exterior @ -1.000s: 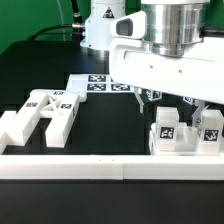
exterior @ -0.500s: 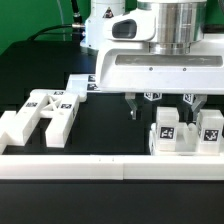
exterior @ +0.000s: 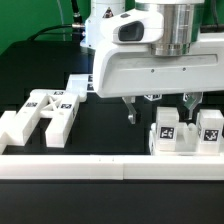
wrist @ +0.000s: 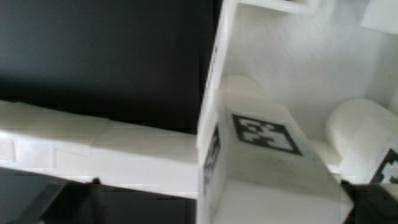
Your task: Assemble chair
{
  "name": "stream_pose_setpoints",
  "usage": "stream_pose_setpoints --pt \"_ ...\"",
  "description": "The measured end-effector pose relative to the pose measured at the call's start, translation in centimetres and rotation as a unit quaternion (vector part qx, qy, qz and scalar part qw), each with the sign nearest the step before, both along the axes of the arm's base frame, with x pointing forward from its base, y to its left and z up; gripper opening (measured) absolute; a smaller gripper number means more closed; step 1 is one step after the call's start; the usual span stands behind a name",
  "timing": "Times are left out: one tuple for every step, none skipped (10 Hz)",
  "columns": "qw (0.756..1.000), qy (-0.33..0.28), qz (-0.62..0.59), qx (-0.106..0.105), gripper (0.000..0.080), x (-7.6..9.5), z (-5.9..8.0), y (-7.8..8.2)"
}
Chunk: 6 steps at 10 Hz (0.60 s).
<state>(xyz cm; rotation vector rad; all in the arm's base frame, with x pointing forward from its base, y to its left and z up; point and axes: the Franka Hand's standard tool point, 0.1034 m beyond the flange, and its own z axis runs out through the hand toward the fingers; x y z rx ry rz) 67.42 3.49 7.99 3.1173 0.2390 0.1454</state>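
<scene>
Hand (exterior: 160, 109) hovered spread and empty over two upright tagged chair parts (exterior: 167, 130) at the exterior view's right. Other chair parts (exterior: 45, 112) lay well apart on the desk (exterior: 110, 135). Judged step: approach to grasp. Next move requires only closure.

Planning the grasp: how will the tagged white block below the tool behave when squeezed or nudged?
The block looks like chunky solid plastic: probably stiff, not fragile. Its flat faces suggest it would slide rather than roll. The smooth finish may be slippery.

White boxy arm casing (exterior: 150, 68) under a grey metal wrist cylinder (exterior: 178, 25); 2 dark, seemingly black-tipped jaws.
</scene>
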Motion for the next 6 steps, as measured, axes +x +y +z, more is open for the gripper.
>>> stream_pose_setpoints --pt "1.0 0.0 -0.002 0.0 0.0496 0.0 -0.01 -0.01" --pt "1.0 0.0 -0.002 0.0 0.0496 -0.01 -0.01 0.0" --pt "1.0 0.0 -0.01 0.001 0.0357 0.0 -0.01 0.01" --pt "1.0 0.0 -0.02 0.002 0.0295 0.02 0.01 0.01" --pt "1.0 0.0 -0.026 0.003 0.0295 0.02 0.02 0.01" --pt "0.998 0.0 -0.063 0.007 0.0295 0.02 0.01 0.05"
